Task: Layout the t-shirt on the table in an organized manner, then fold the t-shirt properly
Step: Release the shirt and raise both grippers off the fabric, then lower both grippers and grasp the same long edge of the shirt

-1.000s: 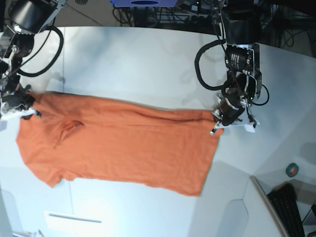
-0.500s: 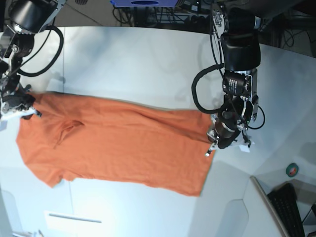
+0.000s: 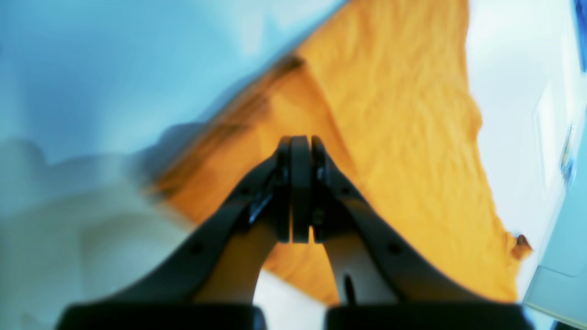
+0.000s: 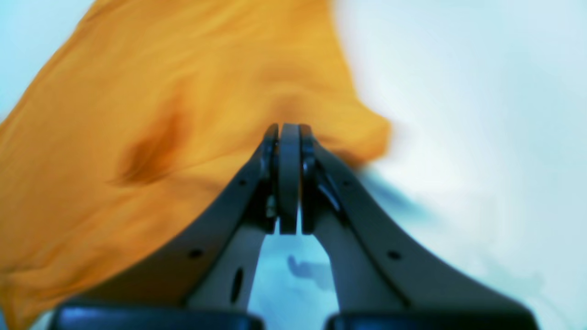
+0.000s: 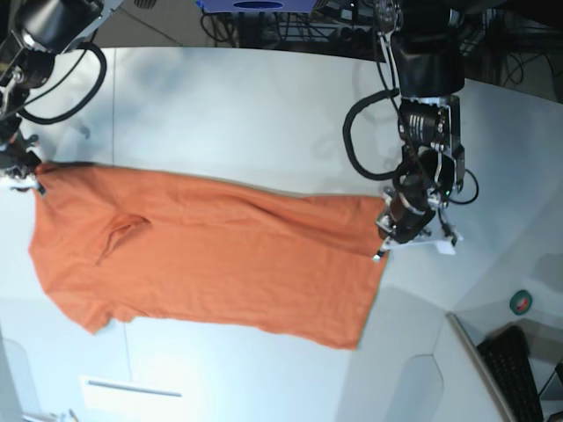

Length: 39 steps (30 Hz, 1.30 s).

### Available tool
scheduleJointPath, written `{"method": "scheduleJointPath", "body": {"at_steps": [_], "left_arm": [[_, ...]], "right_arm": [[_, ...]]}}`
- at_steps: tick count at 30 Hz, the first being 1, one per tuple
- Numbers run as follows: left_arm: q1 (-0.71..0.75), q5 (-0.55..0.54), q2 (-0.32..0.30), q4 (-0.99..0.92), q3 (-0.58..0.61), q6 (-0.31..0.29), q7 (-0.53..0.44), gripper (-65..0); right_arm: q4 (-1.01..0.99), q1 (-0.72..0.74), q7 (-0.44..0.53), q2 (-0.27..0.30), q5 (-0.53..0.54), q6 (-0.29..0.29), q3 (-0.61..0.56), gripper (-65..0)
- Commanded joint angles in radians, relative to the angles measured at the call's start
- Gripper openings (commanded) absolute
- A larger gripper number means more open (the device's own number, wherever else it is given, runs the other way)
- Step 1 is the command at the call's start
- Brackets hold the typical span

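A green tape roll (image 5: pixel 522 302) and black keyboard (image 5: pixel 515 374) sit lower right. The orange t-shirt (image 5: pixel 211 255) lies spread across the white table (image 5: pixel 246 105), with the shut left gripper (image 5: pixel 393 230) and right gripper (image 5: pixel 22 174) at its two ends

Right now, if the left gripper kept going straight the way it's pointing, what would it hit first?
Most likely the t-shirt: the left gripper is shut, and orange cloth fills the wrist view just past its tips. Depth is blurry there, so I can't tell whether they already touch.
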Motion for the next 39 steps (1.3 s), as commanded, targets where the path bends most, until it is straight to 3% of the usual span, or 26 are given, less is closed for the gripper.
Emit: {"method": "scheduleJointPath", "body": {"at_steps": [1,2,5,7,9,13,16,21,37,39], "left_arm": [[0.015,-0.008,-0.014,0.058,0.002,-0.028,-0.006,-65.0],[0.046,-0.008,-0.019,0.095,0.002,-0.051,-0.005,-65.0],[0.145,-0.008,-0.048,0.177,0.002,-0.092,-0.006,-65.0],[0.191,-0.008,-0.059,0.200,0.001,-0.112,-0.006,-61.9],[0.238,-0.008,-0.061,0.215,-0.001,-0.131,-0.009,-40.2],[0.290,-0.010,-0.054,0.204,-0.001,-0.188,-0.009,0.0],[0.288,-0.010,-0.028,0.177,-0.005,-0.200,-0.011,0.0],[0.239,-0.010,0.028,0.121,-0.128,-0.200,-0.011,0.0],[0.050,-0.002,0.024,-0.107,-0.137,-0.206,-0.009,0.0],[0.043,-0.002,0.024,-0.110,-0.136,-0.206,-0.009,-5.4]], "right_arm": [[0.013,0.015,0.014,0.007,0.018,0.009,0.011,-65.0],[0.010,0.017,0.014,0.007,0.018,0.009,0.027,-58.8],[-0.037,0.014,0.011,0.007,0.070,0.036,0.083,-32.1],[-0.071,0.000,-0.011,0.011,0.153,0.089,0.125,-27.3],[-0.103,-0.014,-0.049,0.034,0.220,0.121,0.152,-28.5],[-0.166,-0.017,-0.083,0.040,0.268,0.128,0.182,-28.5],[-0.204,-0.015,-0.083,0.040,0.272,0.128,0.198,-28.4],[-0.214,-0.017,-0.084,0.040,0.297,0.130,0.194,-28.2],[-0.359,0.054,-0.078,0.069,0.299,0.130,0.195,-28.2],[-0.353,0.057,-0.078,0.071,0.299,0.130,0.195,-27.9]]}}
